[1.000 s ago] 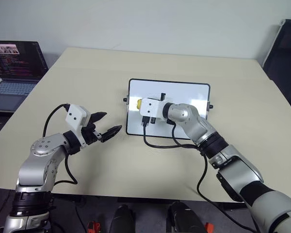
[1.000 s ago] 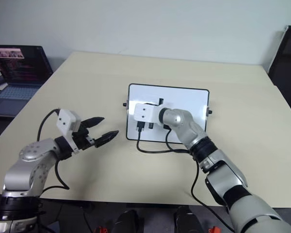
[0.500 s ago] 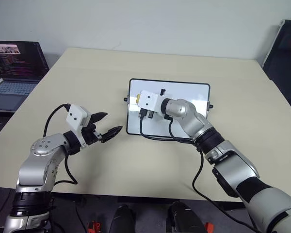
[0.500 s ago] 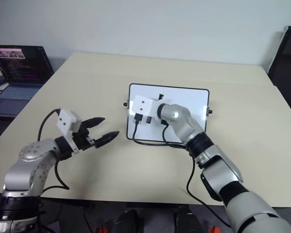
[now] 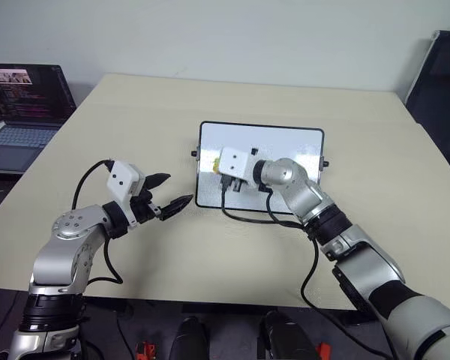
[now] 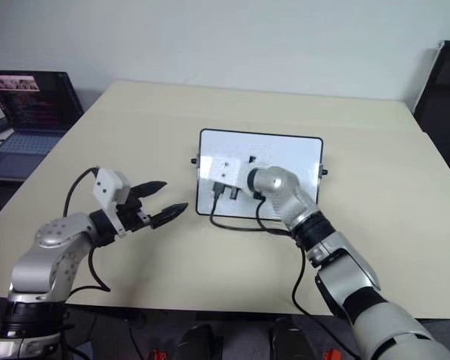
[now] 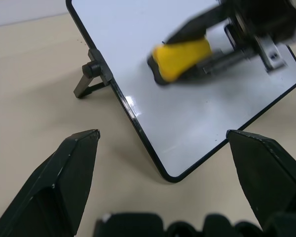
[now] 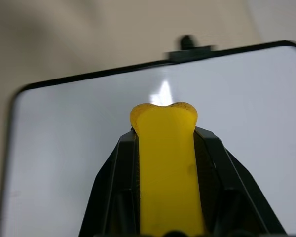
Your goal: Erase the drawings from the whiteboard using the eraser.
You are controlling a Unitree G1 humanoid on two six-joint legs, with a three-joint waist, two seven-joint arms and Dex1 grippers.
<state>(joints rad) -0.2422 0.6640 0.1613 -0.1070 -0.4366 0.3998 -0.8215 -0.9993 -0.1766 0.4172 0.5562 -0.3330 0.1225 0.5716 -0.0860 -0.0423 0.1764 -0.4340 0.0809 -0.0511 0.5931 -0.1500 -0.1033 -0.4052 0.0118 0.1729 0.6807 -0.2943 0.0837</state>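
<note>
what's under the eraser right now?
The eraser, held in the right gripper, sits over bare whiteboard; no marks visible around it. The patch directly beneath is covered.

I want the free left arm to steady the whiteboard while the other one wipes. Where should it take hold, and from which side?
Probably the near-left part of the whiteboard's thin black frame, coming from the robot's left: that edge faces the open left gripper across bare table, and the frame is slim enough for its fingers. The small knob there is another option. Keep clear of the eraser in the right gripper.
</note>
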